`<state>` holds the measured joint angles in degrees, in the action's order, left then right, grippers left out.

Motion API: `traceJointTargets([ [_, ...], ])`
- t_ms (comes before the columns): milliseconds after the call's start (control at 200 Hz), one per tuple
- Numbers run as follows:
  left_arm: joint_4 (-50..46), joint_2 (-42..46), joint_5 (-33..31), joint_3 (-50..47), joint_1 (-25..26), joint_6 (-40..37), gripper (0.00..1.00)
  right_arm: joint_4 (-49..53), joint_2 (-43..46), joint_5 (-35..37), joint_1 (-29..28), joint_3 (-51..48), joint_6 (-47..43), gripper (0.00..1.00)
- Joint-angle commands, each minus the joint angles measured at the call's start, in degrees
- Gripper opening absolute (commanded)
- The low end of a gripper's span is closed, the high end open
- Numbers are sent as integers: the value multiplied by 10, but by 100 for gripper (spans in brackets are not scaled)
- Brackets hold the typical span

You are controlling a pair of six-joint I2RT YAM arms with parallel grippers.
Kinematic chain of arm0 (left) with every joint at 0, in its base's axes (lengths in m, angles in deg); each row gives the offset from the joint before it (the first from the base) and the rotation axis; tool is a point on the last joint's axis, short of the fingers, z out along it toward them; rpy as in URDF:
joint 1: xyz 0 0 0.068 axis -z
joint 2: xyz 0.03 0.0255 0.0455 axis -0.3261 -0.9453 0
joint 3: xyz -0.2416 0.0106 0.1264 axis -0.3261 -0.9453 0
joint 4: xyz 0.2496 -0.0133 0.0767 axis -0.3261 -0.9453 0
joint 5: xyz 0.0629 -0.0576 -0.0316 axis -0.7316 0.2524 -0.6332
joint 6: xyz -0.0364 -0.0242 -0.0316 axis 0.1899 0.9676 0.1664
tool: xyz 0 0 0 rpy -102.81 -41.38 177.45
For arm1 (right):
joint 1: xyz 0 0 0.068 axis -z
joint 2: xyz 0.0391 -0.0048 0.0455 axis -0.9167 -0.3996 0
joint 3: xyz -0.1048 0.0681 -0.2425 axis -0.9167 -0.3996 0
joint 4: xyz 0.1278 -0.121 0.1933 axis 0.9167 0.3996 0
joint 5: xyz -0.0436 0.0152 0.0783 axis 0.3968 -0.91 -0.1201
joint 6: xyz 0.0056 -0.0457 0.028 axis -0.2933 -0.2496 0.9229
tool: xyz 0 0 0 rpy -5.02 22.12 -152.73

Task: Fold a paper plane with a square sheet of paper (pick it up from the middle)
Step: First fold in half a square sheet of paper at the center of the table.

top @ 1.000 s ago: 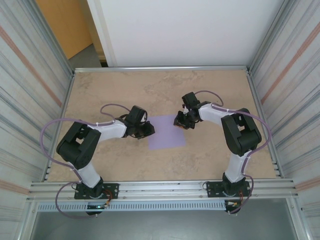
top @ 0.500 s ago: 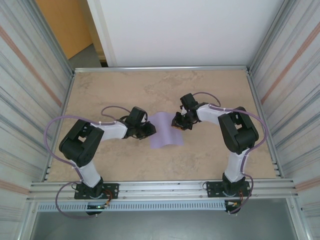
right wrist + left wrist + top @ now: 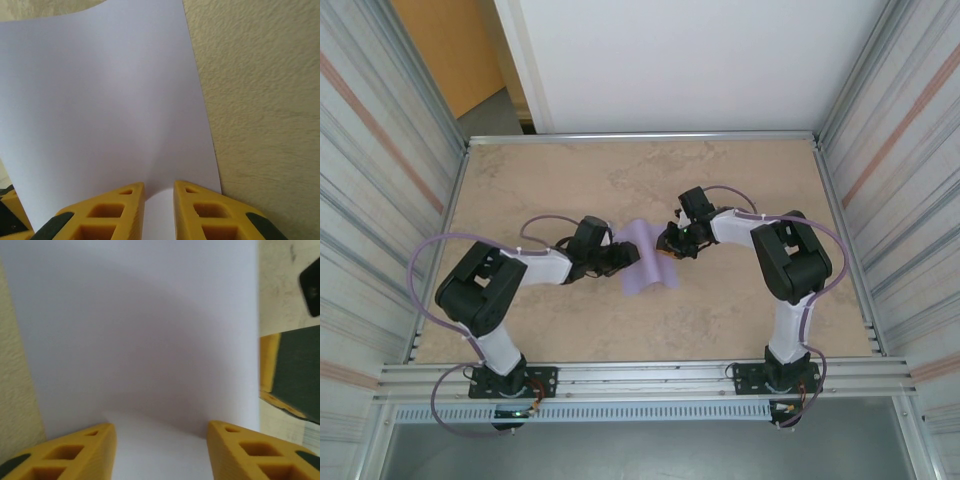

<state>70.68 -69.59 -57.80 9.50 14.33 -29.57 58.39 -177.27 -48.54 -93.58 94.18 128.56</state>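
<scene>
While humped up off the beige stone-look table (image 3: 540, 190) between both arms, liable to buckle or slip: thin, limp lavender square sheet of paper (image 3: 647, 262), best pinched at opposite mid-edges. Both reaching inward, low; right gripper (image 3: 158, 187) clamped on one edge, left gripper (image 3: 161, 427) spread, paper loose between.

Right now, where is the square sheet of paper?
In the top view, the square sheet of paper sits centre-frame, bowed upward between the left gripper at its left edge and the right gripper at its right edge.
</scene>
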Motion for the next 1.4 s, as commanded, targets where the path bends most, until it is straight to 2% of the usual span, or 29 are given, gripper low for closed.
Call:
traceJointTargets([
  [0,9,9,-1,-22,-3,-5,59,2,-20,-9,-5,-2,12,23],
  [165,23,12,5,-29,-2,-4,71,-1,-23,-13,-9,0,11,23],
  [311,5,12,1,-23,-2,-3,78,-7,-24,-22,-20,2,14,23],
  [556,-42,6,-9,-9,-3,1,79,-24,-33,-35,-40,5,32,23],
  [752,-79,2,-16,5,-5,2,73,-32,-23,-40,-42,1,37,23],
  [1052,-102,2,-16,19,-8,-11,54,-41,5,-42,-29,-10,34,24],
  [1213,-94,10,-3,18,-16,-28,40,-54,38,-35,-9,-27,22,30],
  [1288,-88,21,7,18,-21,-40,33,-56,63,-28,3,-38,10,35],
  [1398,-82,55,39,24,-29,-69,28,-77,97,-40,26,-58,-6,43],
])
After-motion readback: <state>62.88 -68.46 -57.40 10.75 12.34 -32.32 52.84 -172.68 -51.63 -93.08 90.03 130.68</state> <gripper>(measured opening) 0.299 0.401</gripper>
